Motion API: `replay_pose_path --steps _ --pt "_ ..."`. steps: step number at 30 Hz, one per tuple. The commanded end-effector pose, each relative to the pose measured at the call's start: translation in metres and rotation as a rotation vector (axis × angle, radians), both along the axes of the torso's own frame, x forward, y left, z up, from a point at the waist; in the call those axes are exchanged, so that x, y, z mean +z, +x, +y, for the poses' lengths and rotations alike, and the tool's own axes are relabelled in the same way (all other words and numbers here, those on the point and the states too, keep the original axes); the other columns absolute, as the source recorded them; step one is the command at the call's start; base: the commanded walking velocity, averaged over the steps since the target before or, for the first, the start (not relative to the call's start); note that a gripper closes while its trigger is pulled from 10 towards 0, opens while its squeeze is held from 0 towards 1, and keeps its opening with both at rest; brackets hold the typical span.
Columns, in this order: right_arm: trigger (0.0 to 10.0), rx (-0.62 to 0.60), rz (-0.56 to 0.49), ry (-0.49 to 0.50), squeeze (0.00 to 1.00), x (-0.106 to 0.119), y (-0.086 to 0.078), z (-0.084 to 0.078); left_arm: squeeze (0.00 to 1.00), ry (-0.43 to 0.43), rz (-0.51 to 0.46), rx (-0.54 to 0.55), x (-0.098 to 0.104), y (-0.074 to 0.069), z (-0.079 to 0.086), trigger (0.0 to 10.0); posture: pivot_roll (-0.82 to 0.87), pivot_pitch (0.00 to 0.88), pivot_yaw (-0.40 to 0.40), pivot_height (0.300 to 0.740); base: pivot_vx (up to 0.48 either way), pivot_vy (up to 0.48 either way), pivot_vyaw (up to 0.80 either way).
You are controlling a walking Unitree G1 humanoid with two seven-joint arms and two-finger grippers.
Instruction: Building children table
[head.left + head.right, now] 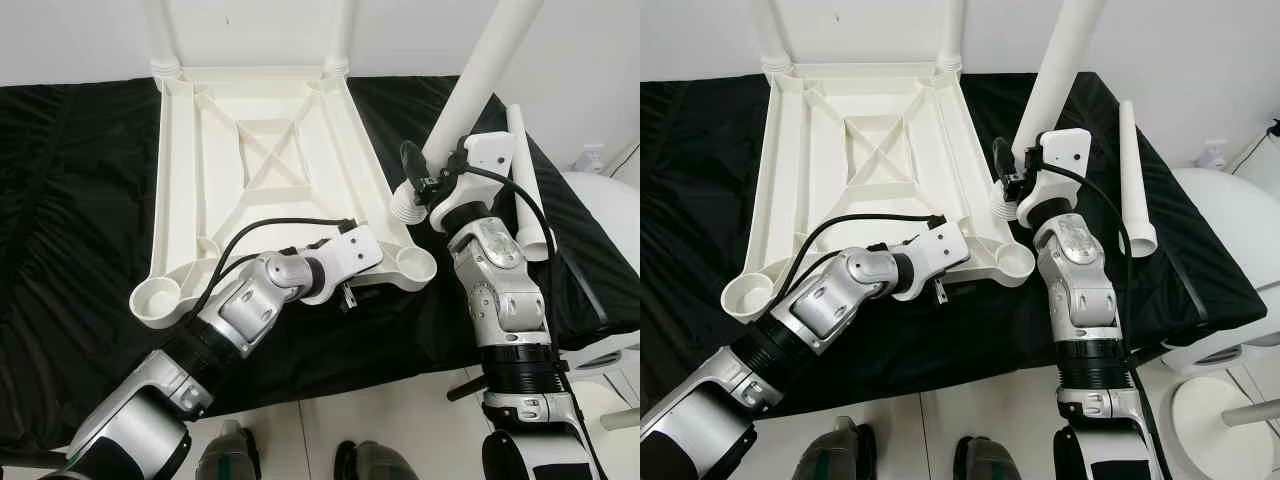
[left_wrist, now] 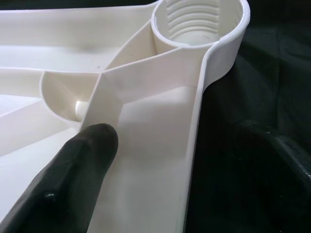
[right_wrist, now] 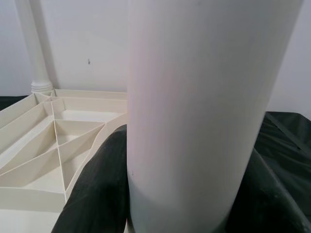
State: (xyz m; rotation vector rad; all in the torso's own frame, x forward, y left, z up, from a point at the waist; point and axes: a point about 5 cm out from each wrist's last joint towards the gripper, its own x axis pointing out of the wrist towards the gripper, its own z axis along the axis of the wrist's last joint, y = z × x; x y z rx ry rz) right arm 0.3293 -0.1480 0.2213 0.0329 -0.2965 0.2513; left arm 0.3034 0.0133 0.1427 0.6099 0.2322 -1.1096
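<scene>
A white plastic table top [image 1: 270, 150] lies upside down on a black cloth. Two white legs [image 1: 160, 35] [image 1: 340, 35] stand in its far corner sockets. The near right socket [image 1: 416, 264] and near left socket [image 1: 157, 298] are empty. My right gripper [image 1: 425, 185] is shut on a third white leg [image 1: 480, 80]. That leg is tilted, and its threaded end [image 1: 405, 208] hangs just above and beyond the near right socket. My left gripper [image 2: 177, 131] is open and straddles the table top's near rim beside that socket, with one finger [image 2: 73, 179] inside the rim.
A fourth leg [image 1: 525, 180] lies loose on the black cloth [image 1: 80, 200] at the right. A white round object [image 1: 610, 215] stands beyond the cloth's right edge. A white wall is close behind. The tiled floor and my feet are below the front edge.
</scene>
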Motion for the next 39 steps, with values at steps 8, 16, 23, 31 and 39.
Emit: replay_pose_path --steps 8,16,23,31,39 --pt "10.0 0.005 -0.012 -0.003 0.0 -0.002 -0.006 -0.001 0.0 0.107 0.164 -0.139 -0.018 -0.013 0.011 0.0 0.02 0.09 -0.027 0.74 0.0 0.0 0.0" --pt "10.0 0.012 -0.006 -0.005 0.0 -0.003 -0.006 -0.001 0.0 0.123 0.166 -0.129 -0.015 -0.011 0.018 0.0 0.02 0.085 -0.029 0.74 0.0 0.0 0.0" --pt "10.0 0.054 0.0 -0.023 0.0 -0.006 -0.01 0.002 0.0 0.142 0.151 -0.089 -0.016 -0.004 0.024 10.0 0.01 0.083 -0.036 0.74 0.0 0.0 0.0" --pt "10.0 0.153 0.009 -0.039 0.0 -0.01 -0.022 0.006 0.0 0.138 0.144 -0.045 -0.016 0.001 0.024 0.7 0.0 0.08 -0.04 0.74 0.0 0.0 0.0" --pt "10.0 0.174 0.047 -0.041 0.0 -0.014 -0.026 0.001 0.0 0.181 0.108 0.009 -0.018 0.011 0.029 10.0 0.0 0.087 -0.044 0.74 0.0 0.0 0.0"
